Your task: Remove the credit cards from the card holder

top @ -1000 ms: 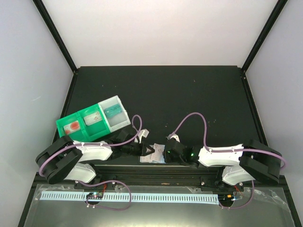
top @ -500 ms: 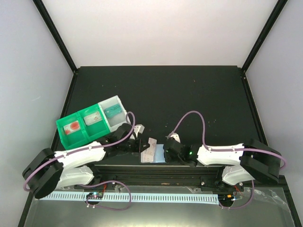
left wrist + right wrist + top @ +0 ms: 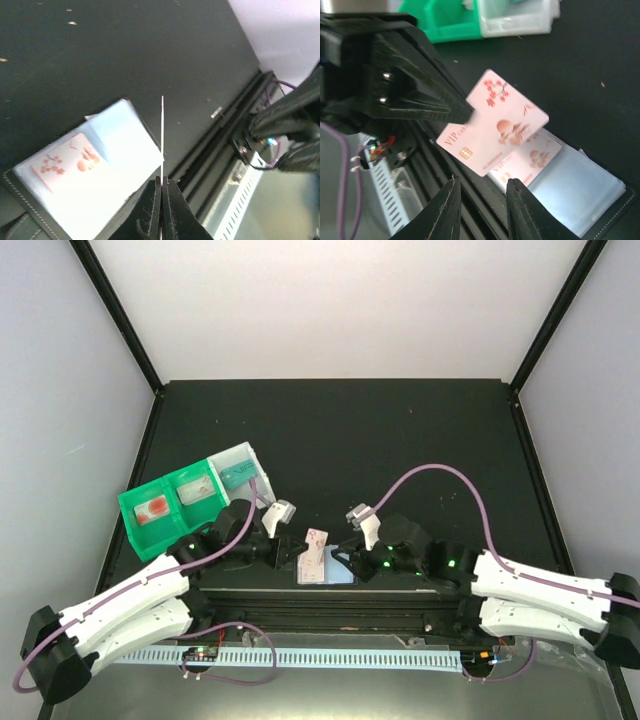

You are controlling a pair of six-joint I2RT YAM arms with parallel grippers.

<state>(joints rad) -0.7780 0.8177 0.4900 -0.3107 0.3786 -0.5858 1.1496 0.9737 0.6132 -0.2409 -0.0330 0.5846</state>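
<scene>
Black surface carried the card holder [image 3: 335, 577], which lay open between the two tools. Just above the holder, the left tool [image 3: 161, 186] was closed on a pink card [image 3: 495, 122]. Beside the holder, the right tool [image 3: 482, 194] stood open and held nothing. A second pink card [image 3: 525, 161] lay inside the holder.

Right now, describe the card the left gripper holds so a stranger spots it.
At the middle of the table's front edge lies the open card holder. Above it the left gripper pinches a pink blossom-printed card. Unlike its twin in the holder, it is lifted and tilted.
</scene>
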